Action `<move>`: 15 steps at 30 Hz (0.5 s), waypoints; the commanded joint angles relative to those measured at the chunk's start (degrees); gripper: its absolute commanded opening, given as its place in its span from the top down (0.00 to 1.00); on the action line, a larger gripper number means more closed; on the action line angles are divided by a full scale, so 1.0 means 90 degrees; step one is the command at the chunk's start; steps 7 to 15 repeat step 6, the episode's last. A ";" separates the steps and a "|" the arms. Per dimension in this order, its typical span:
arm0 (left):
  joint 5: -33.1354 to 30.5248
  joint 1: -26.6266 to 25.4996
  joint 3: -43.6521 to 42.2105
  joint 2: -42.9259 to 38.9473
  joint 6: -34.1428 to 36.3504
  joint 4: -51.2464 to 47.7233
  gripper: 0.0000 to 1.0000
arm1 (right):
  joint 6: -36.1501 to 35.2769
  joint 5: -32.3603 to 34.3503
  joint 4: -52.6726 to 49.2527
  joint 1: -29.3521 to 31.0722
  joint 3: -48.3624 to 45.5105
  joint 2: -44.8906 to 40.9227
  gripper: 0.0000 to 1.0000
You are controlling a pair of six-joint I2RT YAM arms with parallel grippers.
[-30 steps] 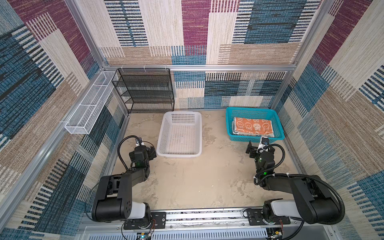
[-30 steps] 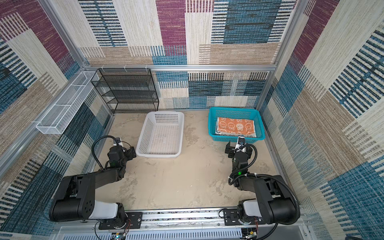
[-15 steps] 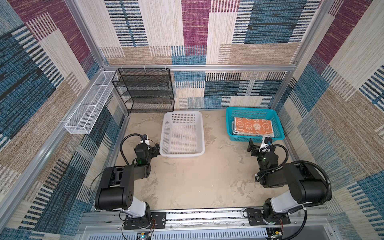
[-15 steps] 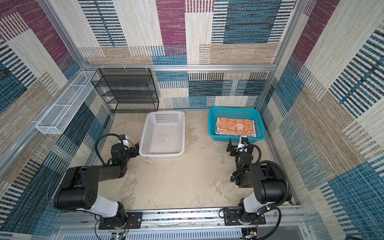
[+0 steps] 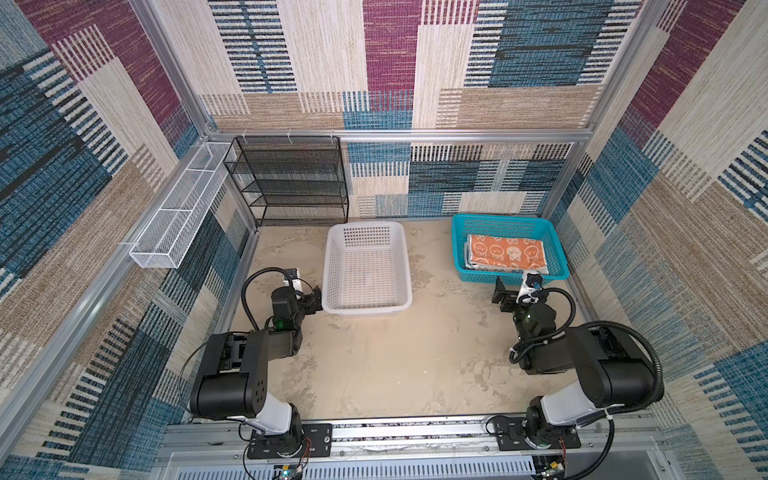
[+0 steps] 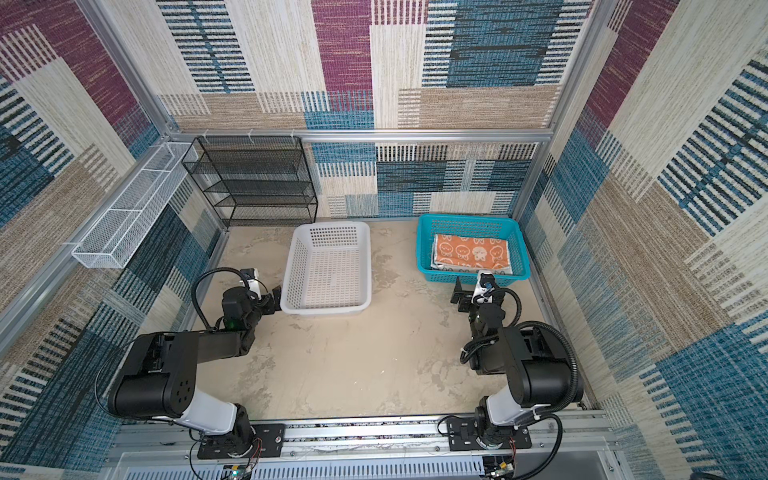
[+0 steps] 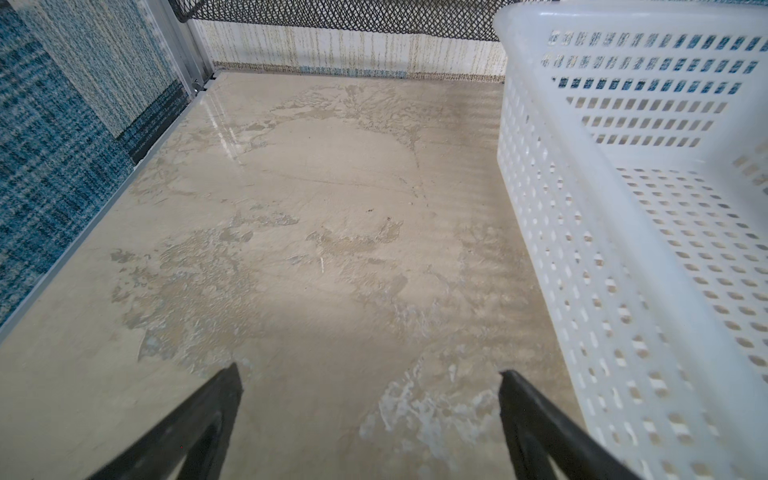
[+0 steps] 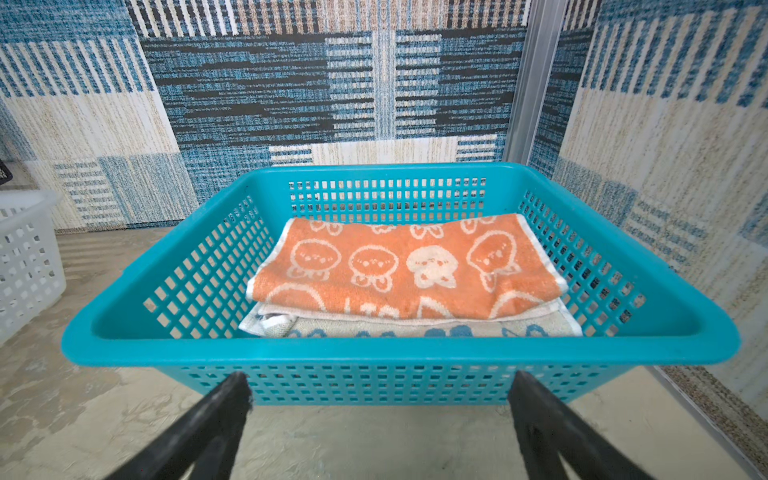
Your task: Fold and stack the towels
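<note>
Both top views: your left gripper (image 5: 309, 298) now sits just beside the near left corner of the white basket (image 5: 365, 308), closer than a second ago. The left arm (image 5: 249, 357) and right arm (image 5: 590, 365) have folded up more compactly. The right gripper (image 6: 465, 295) hangs just in front of the teal basket (image 6: 469, 276), roughly where it was. The towels (image 6: 471, 253) sit folded and stacked in that basket, unchanged.

Left wrist: the jaws are spread wide with only bare table (image 7: 291, 208) between them. The white basket's wall is just beside one finger.

Right wrist: the jaws are wide apart and empty, low in front of the teal basket. The orange towel (image 8: 399, 266) lies on a pale towel (image 8: 415, 330) with blue print.
</note>
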 commanded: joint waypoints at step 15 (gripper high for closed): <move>0.0088 0.0004 0.0042 0.0011 0.0115 0.0227 0.01 | 0.0025 -0.0032 0.0137 -0.0003 0.0031 -0.0020 0.01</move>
